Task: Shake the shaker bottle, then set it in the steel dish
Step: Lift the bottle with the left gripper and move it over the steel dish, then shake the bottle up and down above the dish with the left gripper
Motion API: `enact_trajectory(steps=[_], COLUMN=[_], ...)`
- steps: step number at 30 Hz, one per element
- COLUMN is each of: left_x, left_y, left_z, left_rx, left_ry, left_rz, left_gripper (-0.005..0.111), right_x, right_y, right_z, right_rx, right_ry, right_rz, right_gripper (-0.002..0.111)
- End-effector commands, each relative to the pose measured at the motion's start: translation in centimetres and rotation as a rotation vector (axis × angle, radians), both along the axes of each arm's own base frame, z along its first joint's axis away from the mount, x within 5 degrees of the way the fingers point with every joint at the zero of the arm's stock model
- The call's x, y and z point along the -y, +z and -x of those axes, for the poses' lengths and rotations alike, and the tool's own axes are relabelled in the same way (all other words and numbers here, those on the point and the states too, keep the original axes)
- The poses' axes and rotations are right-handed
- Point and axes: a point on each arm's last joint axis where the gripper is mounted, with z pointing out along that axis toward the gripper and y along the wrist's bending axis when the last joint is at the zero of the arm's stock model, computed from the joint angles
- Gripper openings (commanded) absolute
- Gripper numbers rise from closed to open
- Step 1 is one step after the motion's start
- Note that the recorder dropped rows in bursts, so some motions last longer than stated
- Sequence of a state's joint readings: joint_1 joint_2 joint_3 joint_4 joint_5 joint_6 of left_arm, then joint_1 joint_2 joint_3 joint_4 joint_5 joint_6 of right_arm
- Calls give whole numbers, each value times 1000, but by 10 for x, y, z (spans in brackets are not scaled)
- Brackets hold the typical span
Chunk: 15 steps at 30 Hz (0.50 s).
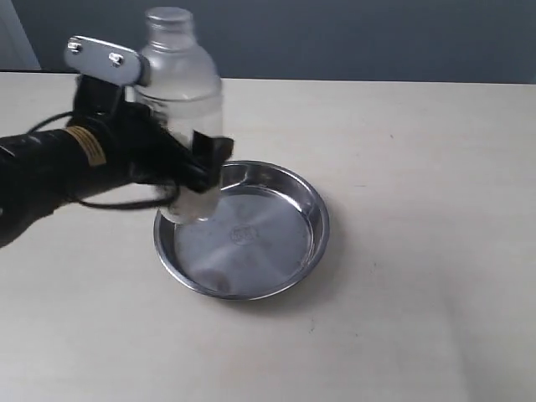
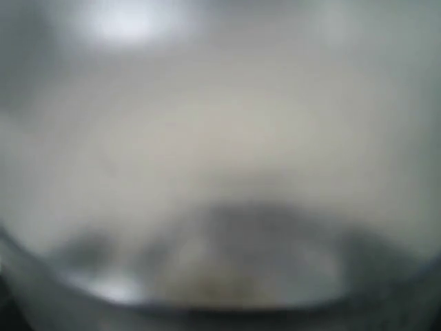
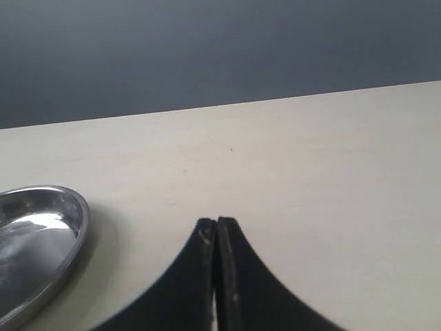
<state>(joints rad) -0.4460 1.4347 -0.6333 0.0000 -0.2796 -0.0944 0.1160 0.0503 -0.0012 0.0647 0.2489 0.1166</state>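
The clear shaker bottle (image 1: 180, 92) with its frosted dome and round cap stands upright in the air over the left rim of the steel dish (image 1: 285, 251). My left gripper (image 1: 197, 163) is shut on the bottle's lower body, its black fingers wrapped around it. A blurred close-up of the bottle (image 2: 220, 172) fills the left wrist view, hiding the jaws. My right gripper (image 3: 217, 224) is shut with nothing in it, hovering over bare table beside the steel dish (image 3: 62, 227); it does not show in the exterior view.
A pale wooden table (image 1: 419, 209) carries the dish near its middle. A dark grey wall (image 1: 377, 33) runs behind the table's far edge.
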Motion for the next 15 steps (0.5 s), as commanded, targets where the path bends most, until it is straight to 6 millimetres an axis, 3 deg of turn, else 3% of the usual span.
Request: enact_trajectory(steps=[1, 2, 4, 5, 8, 9, 11, 12, 15], left_x=[-36, -26, 8, 13, -26, -23, 14, 22, -23], left_y=[0, 2, 8, 9, 5, 4, 9, 6, -3], left_z=[-22, -19, -2, 1, -22, -21, -5, 0, -25], left_rx=[-48, -51, 39, 73, -28, -48, 55, 73, -59], left_ry=[403, 300, -72, -130, 341, 348, -79, -159, 372], left_rz=[341, 261, -44, -89, 330, 364, 10, -57, 375], left_gripper=[0, 0, 0, 0, 0, 0, 0, 0, 0], right_x=[0, 0, 0, 0, 0, 0, 0, 0, 0], right_y=[1, 0, 0, 0, 0, 0, 0, 0, 0], right_z=[-1, 0, 0, 0, 0, 0, -1, -1, -1], right_rx=[10, 8, 8, 8, 8, 8, 8, 8, 8], right_ry=[1, 1, 1, 1, 1, 1, 1, 1, 1], right_rz=[1, 4, 4, 4, 4, 4, 6, 6, 6], right_gripper=[-1, -1, -1, -1, -1, -1, -1, -1, -1])
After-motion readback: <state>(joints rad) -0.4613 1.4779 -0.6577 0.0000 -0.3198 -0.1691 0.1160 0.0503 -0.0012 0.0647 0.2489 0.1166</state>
